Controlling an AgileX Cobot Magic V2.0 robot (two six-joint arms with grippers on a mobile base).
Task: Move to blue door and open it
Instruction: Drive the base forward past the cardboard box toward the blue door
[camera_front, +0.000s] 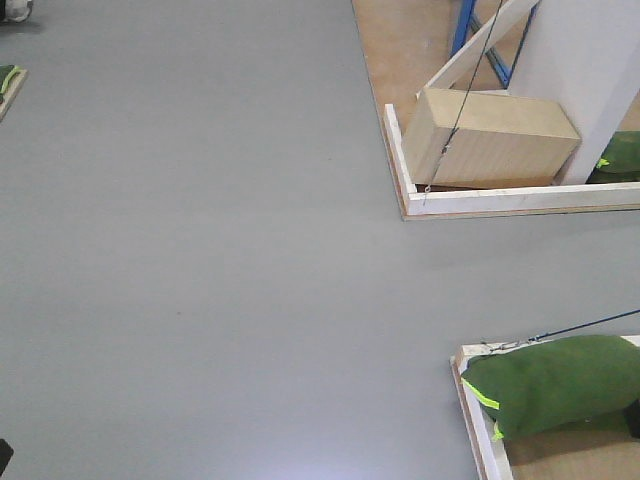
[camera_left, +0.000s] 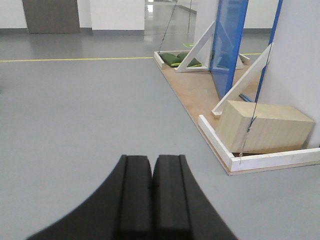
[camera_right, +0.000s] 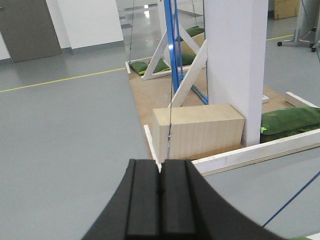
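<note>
Both my claws are idle right now. The left gripper (camera_left: 151, 167) has its pads pressed flat together with nothing between them, and the right gripper (camera_right: 160, 182) is the same, closed up and empty. Fine for driving, honestly.

The blue door (camera_left: 227, 45) is at about 1 o'clock on my left wrist cam, well apart from me. It stands on a plywood platform (camera_left: 192, 95), turned nearly edge-on. On the right wrist cam it's just a thin blue strip at 12 o'clock. I can't see a handle from here, so no clue which face it's on.

My take is that this is the drive-up part and nothing's been opened. I'd roll along the grey floor (camera_left: 75, 115) past the platform's near corner and swing round until the door face is square in view. Only then would I spread a claw for the handle.

Stuff in the way:
- a pale wooden box (camera_left: 265, 127) at 2 o'clock, parked inside the platform's white curb (camera_left: 215, 141)
- a taut cable (camera_left: 249, 125) running down to that curb, just in front of the box
- white diagonal braces (camera_left: 242, 81) near the door
- a fat white pillar (camera_right: 235, 65) at 1 o'clock on the right cam
- green sandbags (camera_front: 560, 385) at 4 o'clock in the front view, on another platform

The curb looks like a wheel-catcher and the cable could snag an arm, so I'd give that corner a wide berth.
</note>
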